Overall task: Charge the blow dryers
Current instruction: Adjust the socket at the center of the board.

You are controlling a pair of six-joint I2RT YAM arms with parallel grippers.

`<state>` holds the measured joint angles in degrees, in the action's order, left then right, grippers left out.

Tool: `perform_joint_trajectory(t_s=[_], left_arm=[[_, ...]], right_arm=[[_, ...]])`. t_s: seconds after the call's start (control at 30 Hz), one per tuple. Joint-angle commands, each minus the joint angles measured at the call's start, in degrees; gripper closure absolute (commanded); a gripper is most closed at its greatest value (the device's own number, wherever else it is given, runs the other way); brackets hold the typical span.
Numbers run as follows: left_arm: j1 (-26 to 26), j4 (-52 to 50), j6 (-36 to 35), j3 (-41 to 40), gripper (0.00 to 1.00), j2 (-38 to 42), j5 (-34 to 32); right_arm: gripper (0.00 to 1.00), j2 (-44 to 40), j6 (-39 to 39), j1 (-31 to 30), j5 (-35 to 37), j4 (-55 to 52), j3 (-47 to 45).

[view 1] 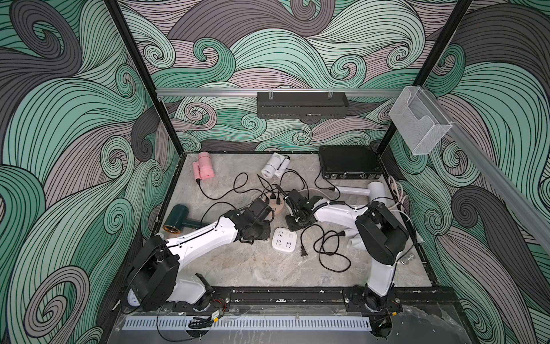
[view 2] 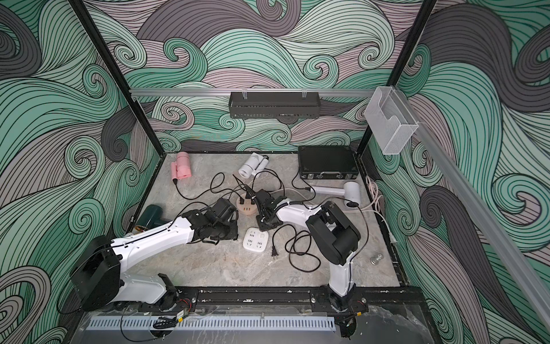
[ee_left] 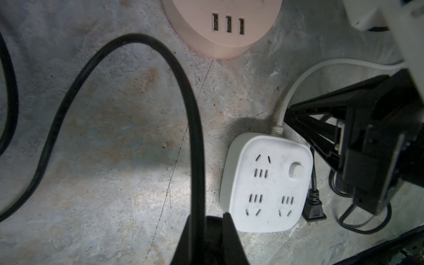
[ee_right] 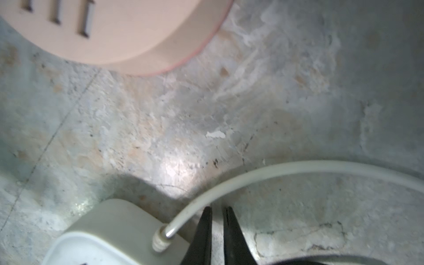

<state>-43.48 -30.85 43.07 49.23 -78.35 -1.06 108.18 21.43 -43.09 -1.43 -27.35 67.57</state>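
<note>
My left gripper [ee_left: 207,216] clenched on the limp black rubber cord [ee_left: 195,137], prob. the dark green plastic blow dryer's [view 1: 175,222], which lies at the grey stone-look tabletop's [view 1: 253,268] left edge; right gripper [ee_right: 218,208] closed, empty. Cord's light, floppy: best held nr its rigid plug.

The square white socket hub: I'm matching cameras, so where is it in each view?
Top view: square white socket hub just below picture centre.
Top view: same spot.
Left wrist: full face, beside the black cord.
Right wrist: one corner, with its white cable.
Shared landmark: round peach hub, in all four.
</note>
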Motion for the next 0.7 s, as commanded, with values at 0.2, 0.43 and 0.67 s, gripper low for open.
perform_joint_trajectory(t_s=[0.2, 0.43, 0.67], left_arm=[[0.5, 0.0, 0.6, -1.1, 1.00, 1.5, -0.5], [0.4, 0.9, 0.8, -1.8, 1.00, 1.8, 0.9], [0.5, -1.3, -4.0, 1.8, 1.00, 2.2, 4.1]], right_arm=[[0.86, 3.1, -4.8, -0.7, -3.3, 1.8, 4.9], [0.85, 4.1, -8.3, -1.6, -5.6, 2.2, 6.6], [0.81, -2.1, -9.3, -0.9, -3.5, -0.6, 5.7]])
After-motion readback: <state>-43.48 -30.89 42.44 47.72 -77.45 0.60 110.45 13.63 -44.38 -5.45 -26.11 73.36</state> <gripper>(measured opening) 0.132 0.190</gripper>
